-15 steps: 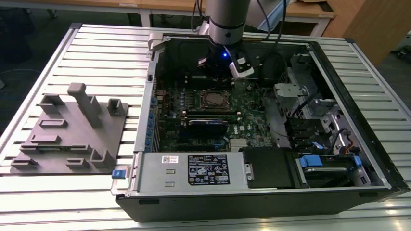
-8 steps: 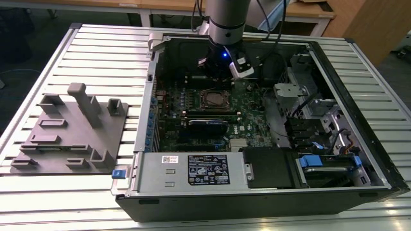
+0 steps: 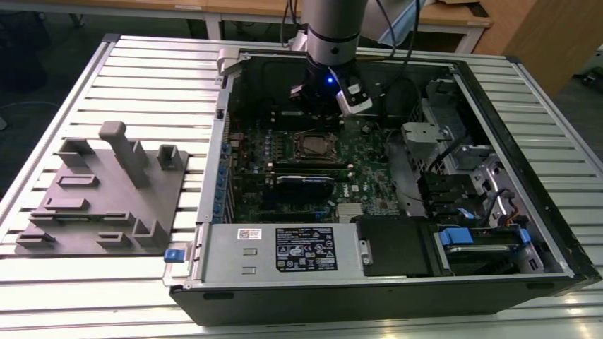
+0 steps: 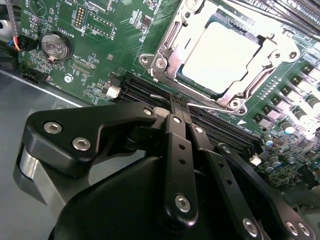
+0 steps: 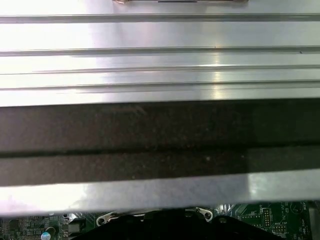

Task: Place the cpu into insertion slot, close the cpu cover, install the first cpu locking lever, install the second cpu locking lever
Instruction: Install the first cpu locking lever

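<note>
So the cpu (image 4: 220,55) is already sitting in the insertion slot (image 4: 250,90), upper right of the second wrist view. You can see its pale metal top through the window of the cpu cover (image 4: 172,37), which looks folded down over it, though I can't say for sure it's fully flat. In the exterior view the socket sits mid-frame on the green motherboard (image 3: 363,176).

The gripper (image 4: 179,102) has its black fingers pressed together with nothing between them, tips hovering just off the near edge of the socket, right by the thin wire locking lever (image 4: 210,107) that runs along that edge. My read is we're on the lever stage. To do it well, I'd say the closed tips need to catch the wire itself and not slide off onto the black memory slots (image 4: 145,92) right beside it. Pushing at an angle there could scrape the slots or pop the cover back up.

Other stuff around: coin battery (image 4: 52,46) in the upper left of the second wrist view, well away. In the exterior view, the open computer case (image 3: 527,176) walls box the arm in, with drive bays and cables at the exterior view's right and a grey fixture block (image 3: 104,191) out on the slatted table (image 3: 56,296) at the left.
</note>
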You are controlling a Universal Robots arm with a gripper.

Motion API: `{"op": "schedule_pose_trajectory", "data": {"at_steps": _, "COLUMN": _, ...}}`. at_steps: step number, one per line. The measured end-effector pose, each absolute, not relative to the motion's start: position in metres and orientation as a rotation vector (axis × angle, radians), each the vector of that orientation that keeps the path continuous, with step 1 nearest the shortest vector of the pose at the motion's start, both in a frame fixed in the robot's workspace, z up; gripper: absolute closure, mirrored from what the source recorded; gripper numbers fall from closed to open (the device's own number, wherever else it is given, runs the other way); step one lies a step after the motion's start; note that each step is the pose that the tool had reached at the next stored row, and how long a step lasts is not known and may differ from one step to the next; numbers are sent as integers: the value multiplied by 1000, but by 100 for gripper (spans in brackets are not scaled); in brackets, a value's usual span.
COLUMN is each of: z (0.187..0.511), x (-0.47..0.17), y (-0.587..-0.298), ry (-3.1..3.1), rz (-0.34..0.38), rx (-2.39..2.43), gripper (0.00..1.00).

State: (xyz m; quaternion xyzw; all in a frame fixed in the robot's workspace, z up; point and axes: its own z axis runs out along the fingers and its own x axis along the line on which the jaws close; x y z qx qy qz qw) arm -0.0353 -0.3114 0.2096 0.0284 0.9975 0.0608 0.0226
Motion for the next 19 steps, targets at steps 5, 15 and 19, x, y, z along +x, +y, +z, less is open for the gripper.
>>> {"op": "schedule_pose_trajectory", "data": {"at_steps": 5, "z": 209, "x": -34, "y": -311, "ry": 3094, "rz": 183, "rx": 88, "gripper": 89}}
{"op": "schedule_pose_trajectory", "data": {"at_steps": 15, "z": 209, "x": -32, "y": -310, "ry": 3097, "rz": 184, "rx": 89, "gripper": 89}}
{"op": "schedule_pose_trajectory", "data": {"at_steps": 19, "z": 208, "x": -30, "y": -309, "ry": 3099, "rz": 184, "rx": 89, "gripper": 89}}
